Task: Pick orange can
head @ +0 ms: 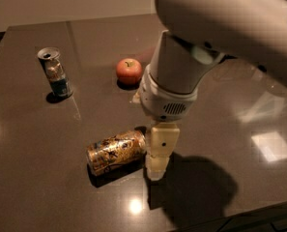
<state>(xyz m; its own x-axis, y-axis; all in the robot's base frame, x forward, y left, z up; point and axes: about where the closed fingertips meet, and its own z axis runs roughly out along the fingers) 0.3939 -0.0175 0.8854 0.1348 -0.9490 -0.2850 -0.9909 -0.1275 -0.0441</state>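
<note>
The orange can (116,151) lies on its side on the dark table (32,178), near the front, with its silver ends pointing left and right. It is golden-orange with a dark scribbled pattern. My gripper (157,166) hangs from the big white arm and points down just right of the can's right end, close to the table top. It looks to be beside the can, not around it.
A red-orange apple (129,71) sits behind the arm's wrist. A slim silver can with a blue-green label (55,73) stands upright at the far left. The arm hides the back right of the table. The table's front edge runs along the lower right.
</note>
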